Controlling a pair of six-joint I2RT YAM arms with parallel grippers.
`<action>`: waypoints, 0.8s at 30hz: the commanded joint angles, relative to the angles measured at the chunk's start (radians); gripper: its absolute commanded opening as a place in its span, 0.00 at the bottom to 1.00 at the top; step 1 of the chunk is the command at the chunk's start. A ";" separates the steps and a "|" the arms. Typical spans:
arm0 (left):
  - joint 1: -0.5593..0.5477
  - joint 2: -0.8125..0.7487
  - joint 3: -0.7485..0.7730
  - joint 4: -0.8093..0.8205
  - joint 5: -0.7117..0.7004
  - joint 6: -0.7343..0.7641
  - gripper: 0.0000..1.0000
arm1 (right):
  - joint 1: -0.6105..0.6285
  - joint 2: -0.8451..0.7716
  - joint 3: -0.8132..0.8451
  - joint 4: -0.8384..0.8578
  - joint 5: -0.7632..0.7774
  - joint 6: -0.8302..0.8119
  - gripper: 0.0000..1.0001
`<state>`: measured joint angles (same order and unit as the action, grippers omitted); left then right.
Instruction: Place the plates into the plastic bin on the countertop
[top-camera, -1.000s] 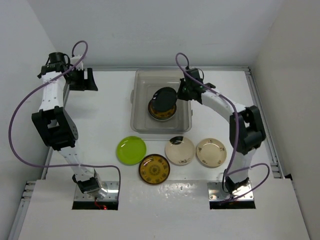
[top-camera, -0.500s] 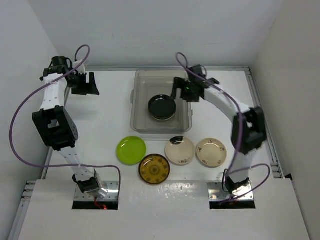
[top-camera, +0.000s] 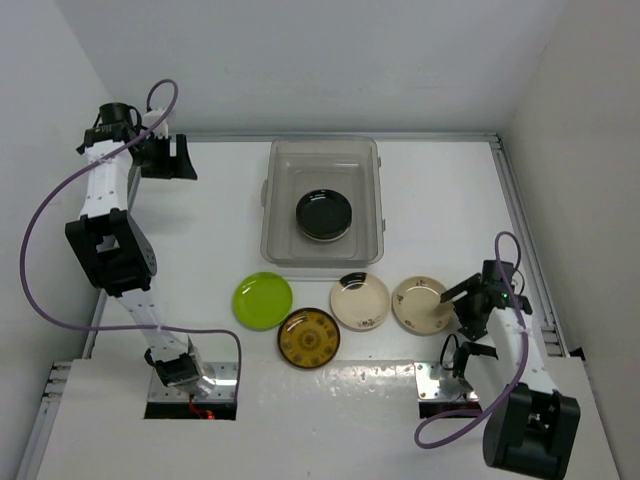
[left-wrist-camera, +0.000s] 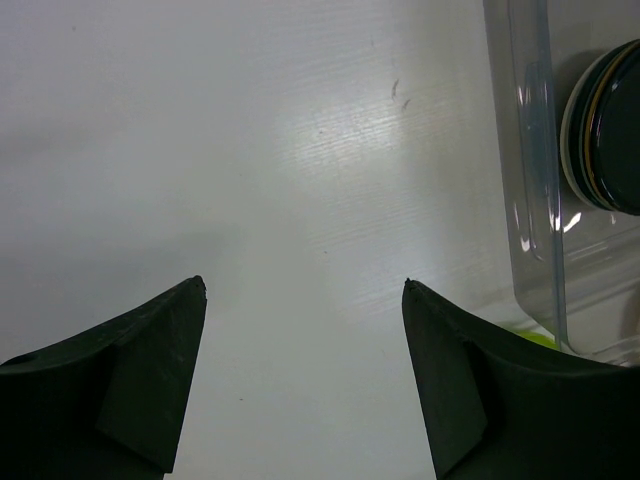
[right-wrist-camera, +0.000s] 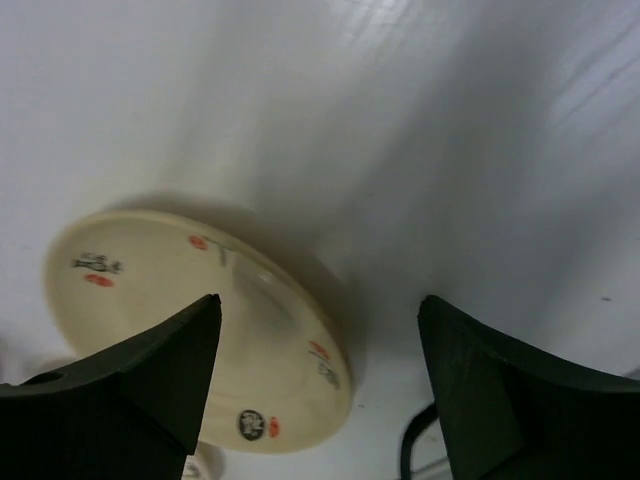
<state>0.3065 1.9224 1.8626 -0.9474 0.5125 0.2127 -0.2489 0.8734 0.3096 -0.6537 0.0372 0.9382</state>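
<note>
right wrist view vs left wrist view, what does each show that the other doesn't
Only the right wrist view shows a cream plate with small red and black marks, lying below the open right gripper. Only the left wrist view shows the plastic bin wall and the black plate topping a stack inside it, off to the side of the open left gripper. Both show white countertop framed by two dark fingers.

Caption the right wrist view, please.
Open right gripper hovers above a cream plate on the white countertop.
</note>
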 joint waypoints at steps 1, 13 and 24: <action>-0.006 0.017 0.082 -0.001 0.029 0.017 0.81 | -0.004 -0.037 -0.045 0.066 -0.064 0.073 0.77; -0.006 -0.011 0.020 0.012 0.017 0.028 0.81 | 0.005 -0.009 0.076 0.080 0.295 0.047 0.00; -0.006 -0.002 -0.045 0.012 -0.014 0.007 0.80 | 0.436 0.269 0.693 0.399 0.361 -0.232 0.00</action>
<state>0.3065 1.9488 1.8366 -0.9459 0.5056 0.2241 0.0643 1.0435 0.9005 -0.4152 0.4511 0.8291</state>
